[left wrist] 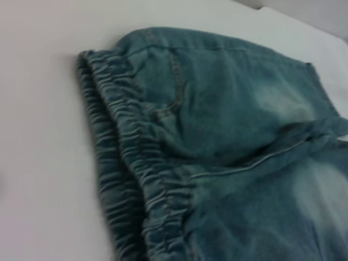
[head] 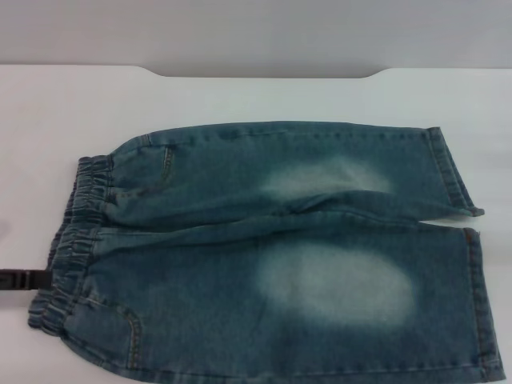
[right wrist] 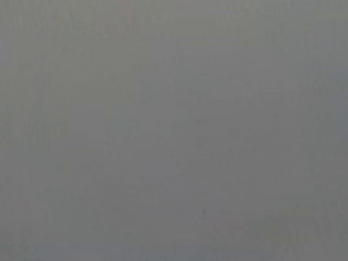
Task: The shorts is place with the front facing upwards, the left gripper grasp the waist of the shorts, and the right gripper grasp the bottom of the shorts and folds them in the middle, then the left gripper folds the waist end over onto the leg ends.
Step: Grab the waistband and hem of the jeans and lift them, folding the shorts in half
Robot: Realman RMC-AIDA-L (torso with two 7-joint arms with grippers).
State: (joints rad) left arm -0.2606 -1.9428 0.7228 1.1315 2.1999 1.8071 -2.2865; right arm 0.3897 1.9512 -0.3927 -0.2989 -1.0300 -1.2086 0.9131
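Nothing's been folded yet: the shorts (head: 280, 256) are laid flat and front-up on the white table (head: 72, 112), long axis across it, with the waist of the shorts (head: 72, 232) toward the robot's left and the bottom of the shorts (head: 468, 240) toward its right. Only a dark tip of the left gripper (head: 20, 280) is seen beside the waistband, so its opening can't be told, and nothing looks grabbed. The right gripper isn't seen at all, so both grasps and both folds are left.

The shorts (head: 272, 256) lie flat on the table (head: 256, 100) (waist (head: 72, 240) left, leg hems (head: 472, 240) right).
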